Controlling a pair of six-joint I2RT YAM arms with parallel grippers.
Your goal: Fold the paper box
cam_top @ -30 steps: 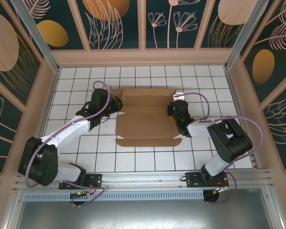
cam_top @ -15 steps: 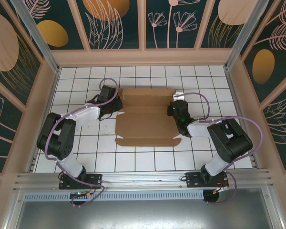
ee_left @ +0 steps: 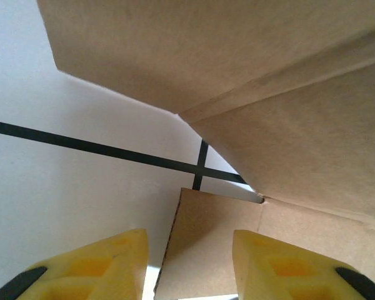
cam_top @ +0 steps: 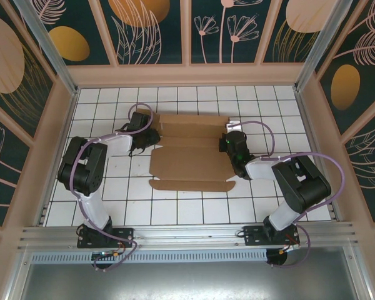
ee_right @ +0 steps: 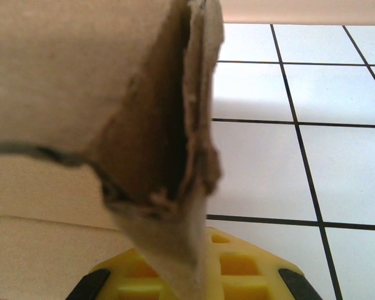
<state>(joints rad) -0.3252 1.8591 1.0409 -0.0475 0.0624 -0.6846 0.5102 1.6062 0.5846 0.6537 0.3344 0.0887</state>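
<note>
The paper box [cam_top: 190,156] lies as a brown cardboard sheet with creased panels in the middle of the tiled floor. My left gripper [cam_top: 150,139] is at its left edge. In the left wrist view the left gripper [ee_left: 190,253] stands open, and a small flap [ee_left: 206,244] lies between the yellow fingers [ee_left: 106,262] without being pinched. My right gripper [cam_top: 229,145] is at the box's right edge. In the right wrist view the right gripper [ee_right: 187,265] is shut on a raised, frayed side flap [ee_right: 150,125] of the box.
The white tiled floor [cam_top: 112,187] is ringed by low wooden walls [cam_top: 187,75]. A metal rail [cam_top: 187,234] with both arm bases runs along the near edge. Bare tiles surround the box on all sides.
My left gripper has opened and let go of the box's left flap. The left arm's elbow has swung in from the near left. The right arm has held still.
</note>
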